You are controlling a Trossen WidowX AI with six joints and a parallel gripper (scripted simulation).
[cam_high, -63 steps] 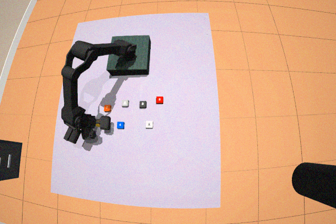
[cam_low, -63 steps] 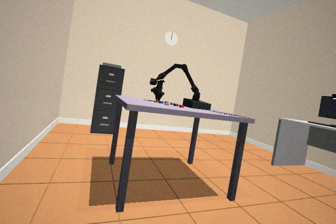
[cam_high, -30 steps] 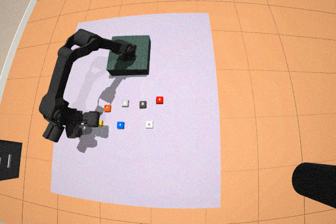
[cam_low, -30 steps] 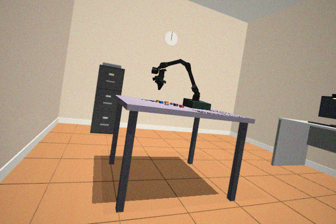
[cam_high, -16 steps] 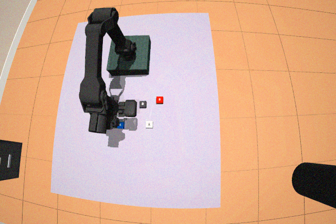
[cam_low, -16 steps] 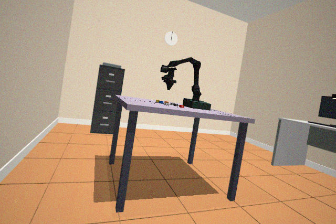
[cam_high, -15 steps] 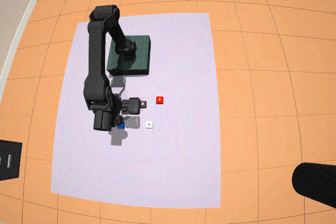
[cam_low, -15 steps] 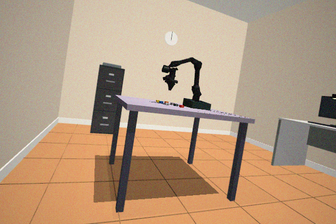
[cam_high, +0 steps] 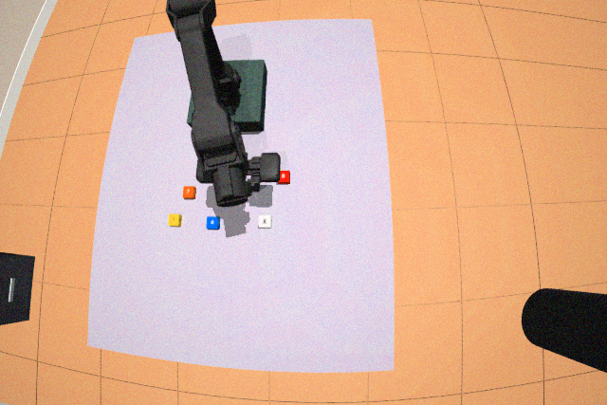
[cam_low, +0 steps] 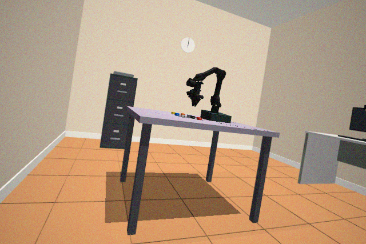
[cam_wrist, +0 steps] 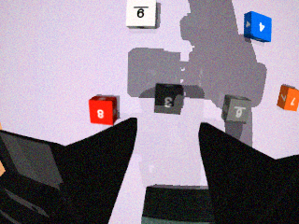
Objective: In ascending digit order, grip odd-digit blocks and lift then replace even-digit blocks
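My gripper point(cam_low: 194, 105) point(cam_wrist: 168, 126) is partly open and empty, high above the table. In the wrist view the black block point(cam_wrist: 168, 98), showing 3, lies just beyond the gap between the fingertips. The red block point(cam_high: 284, 176) point(cam_wrist: 103, 110) shows 8 and the grey block point(cam_wrist: 237, 109) shows a barred digit, seemingly 9. The white block point(cam_high: 265, 221) point(cam_wrist: 141, 14) seems to show 6, the blue block point(cam_high: 212, 222) point(cam_wrist: 258, 26) 4, the orange block point(cam_high: 189, 192) point(cam_wrist: 289, 98) 7. The yellow block point(cam_high: 174, 219) has a faint digit. The arm hides the black and grey blocks in the top view.
The dark green base point(cam_high: 252, 94) point(cam_low: 215, 116) of the arm stands behind the blocks on the lilac table top point(cam_high: 319, 292). The red, black and grey blocks form a loose row, with gaps between them. The arm's shadow falls across the black and grey blocks.
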